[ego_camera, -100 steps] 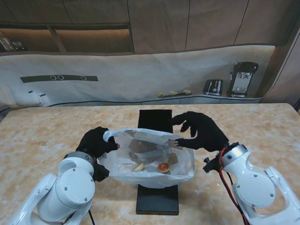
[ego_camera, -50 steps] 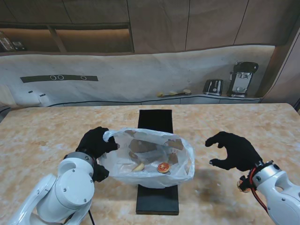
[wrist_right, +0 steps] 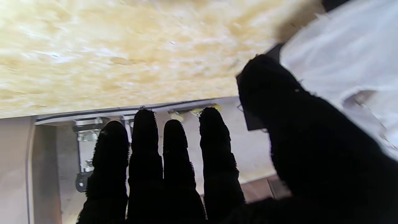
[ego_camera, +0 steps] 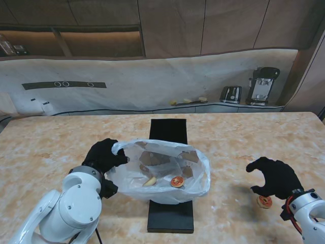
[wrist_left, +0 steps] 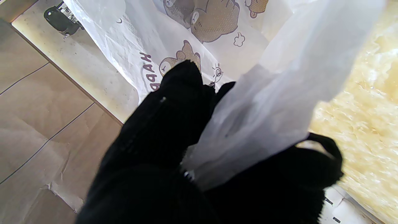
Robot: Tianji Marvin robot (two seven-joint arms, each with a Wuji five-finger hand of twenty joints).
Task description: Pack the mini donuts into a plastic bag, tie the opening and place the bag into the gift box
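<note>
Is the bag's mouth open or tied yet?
Open. The left hand holds the bag rim up, donuts showing inside; no knot.

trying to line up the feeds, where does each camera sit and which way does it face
Stand: above the shoulders, looking down at the table; both arms, left hand, right hand.
Left wrist: along the fingers, at the plastic bag it grips.
Right wrist: along its spread fingers, across the table.
Shared: all three show the bag.

Bag [ego_camera: 167,170]: translucent white, printed with brown bears and brown lettering. Box [ego_camera: 170,216]: black. Hands: black gloves, left [ego_camera: 104,154], right [ego_camera: 274,177]; arms white. Donut [ego_camera: 264,202] by right hand: tan, pinkish top. Table [ego_camera: 45,147]: mottled beige marble.
</note>
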